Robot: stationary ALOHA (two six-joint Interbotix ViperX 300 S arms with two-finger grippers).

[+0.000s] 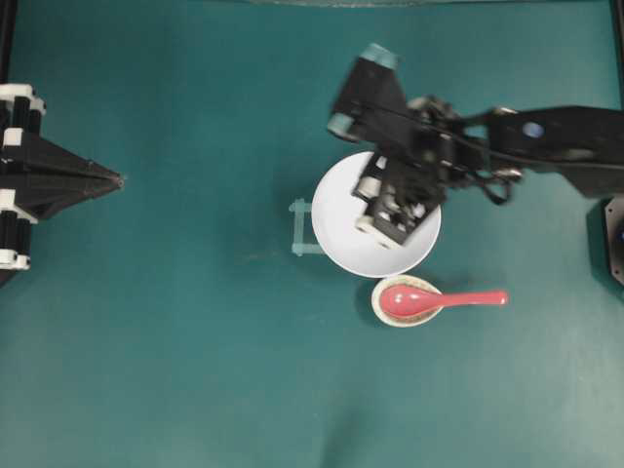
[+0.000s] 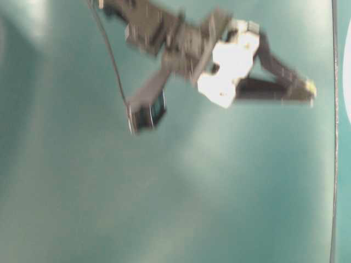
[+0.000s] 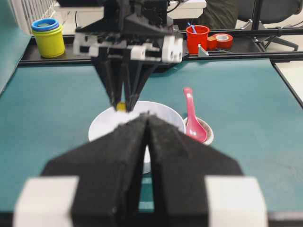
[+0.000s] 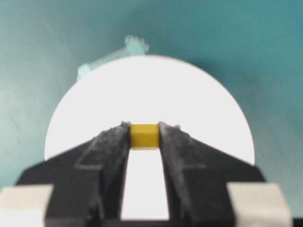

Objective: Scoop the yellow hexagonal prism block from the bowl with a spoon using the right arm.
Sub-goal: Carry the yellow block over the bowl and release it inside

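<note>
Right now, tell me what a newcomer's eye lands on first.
The yellow hexagonal prism block, pinched between the right gripper's jaws, bright against the white bowl beneath it. Next, the pink-red spoon, lying untouched with its scoop in the small speckled rest beside the bowl.

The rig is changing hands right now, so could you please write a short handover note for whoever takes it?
Right gripper: shut on the yellow block, held over the white bowl.
Left gripper: shut, holding nothing, parked at the table's left edge.
Spoon: scoop in the speckled rest beside the bowl, handle pointing right, untouched.
Done: no scooping; the block is pinched between the fingertips, not on the spoon.
Left: the whole scoop with the spoon.
</note>
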